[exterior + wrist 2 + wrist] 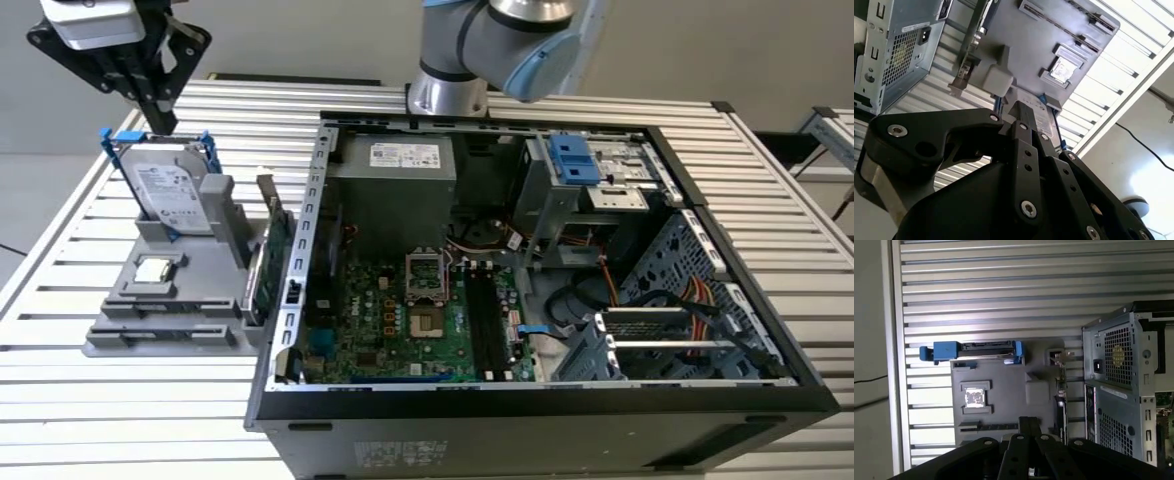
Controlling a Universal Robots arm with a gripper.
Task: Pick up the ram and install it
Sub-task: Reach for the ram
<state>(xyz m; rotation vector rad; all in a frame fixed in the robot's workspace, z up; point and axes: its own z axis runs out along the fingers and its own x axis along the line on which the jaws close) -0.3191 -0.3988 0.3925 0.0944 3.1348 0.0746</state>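
Note:
The ram (989, 426) is a thin dark strip lying edge-up in a long slot of the grey parts holder (1004, 385), at the end away from the hard drive. In the second wrist view the ram (1059, 25) is a narrow dark line in that slot. My gripper (162, 126) hangs in the air above the far end of the holder (174, 300), just over the hard drive (174, 195) in its blue caddy. Its black fingers (1021, 112) are pressed together with nothing between them. The gripper (1029, 421) points down at the holder.
On the holder also sit a small silver processor chip (158, 268) and an upright green expansion card (274, 262). To the exterior view's right lies the open computer case (287, 300) with its motherboard (400, 320). The arm's base (461, 70) stands behind it on the slatted table (134, 420).

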